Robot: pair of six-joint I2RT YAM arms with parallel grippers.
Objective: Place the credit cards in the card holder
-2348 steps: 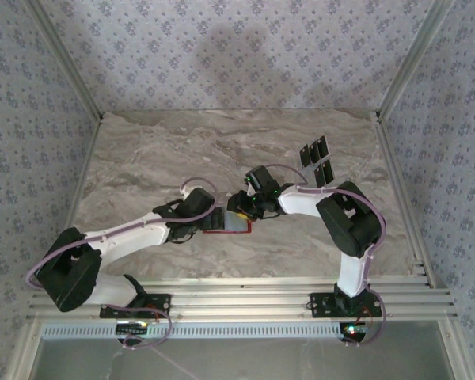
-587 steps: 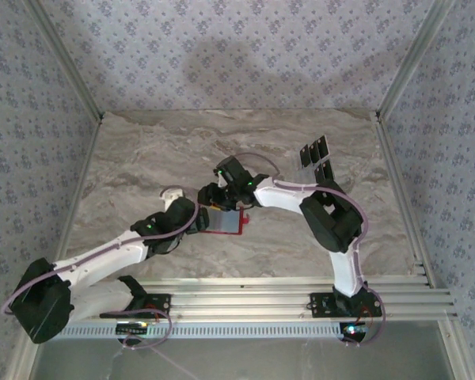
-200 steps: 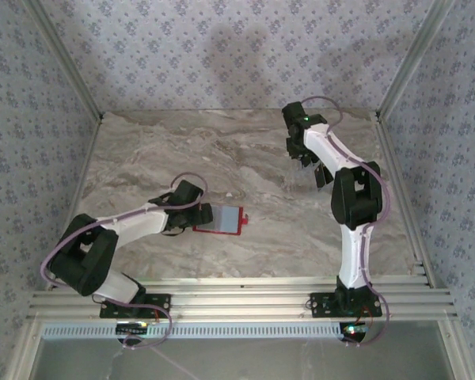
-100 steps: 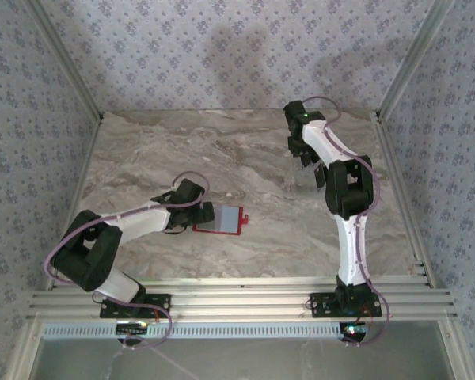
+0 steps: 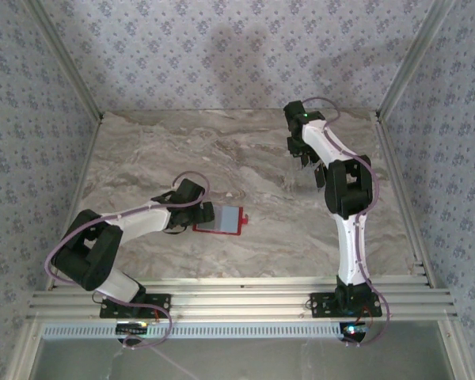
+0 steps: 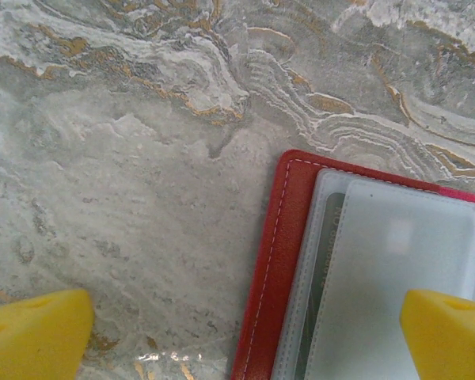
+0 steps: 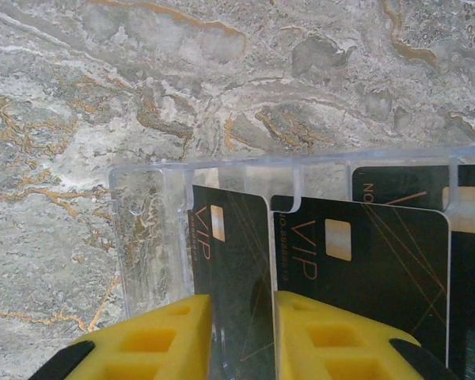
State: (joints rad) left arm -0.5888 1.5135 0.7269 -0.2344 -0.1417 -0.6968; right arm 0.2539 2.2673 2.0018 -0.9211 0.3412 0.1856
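Note:
The red card holder (image 5: 231, 220) lies open on the marble table (image 5: 142, 150), grey pockets up. My left gripper (image 5: 204, 214) sits at its left edge, open. In the left wrist view the red border (image 6: 289, 253) and grey pockets (image 6: 404, 277) lie between the spread yellow fingertips (image 6: 39, 336). My right gripper (image 5: 305, 157) hangs over the clear card rack (image 5: 320, 165) at the back right. Its fingers (image 7: 154, 344) straddle a black VIP credit card (image 7: 237, 261) standing in a slot, with a narrow gap still open. Two other black cards (image 7: 372, 253) (image 7: 404, 186) stand beside it.
The clear rack's empty left slot (image 7: 142, 237) is next to the straddled card. Aluminium rails (image 5: 222, 297) run along the near table edge. Patterned walls close in the back and sides.
Since about three seconds ago my right gripper has left the card holder and gone to the card rack. In the last second it lowered slightly. The left gripper has stayed at the card holder.

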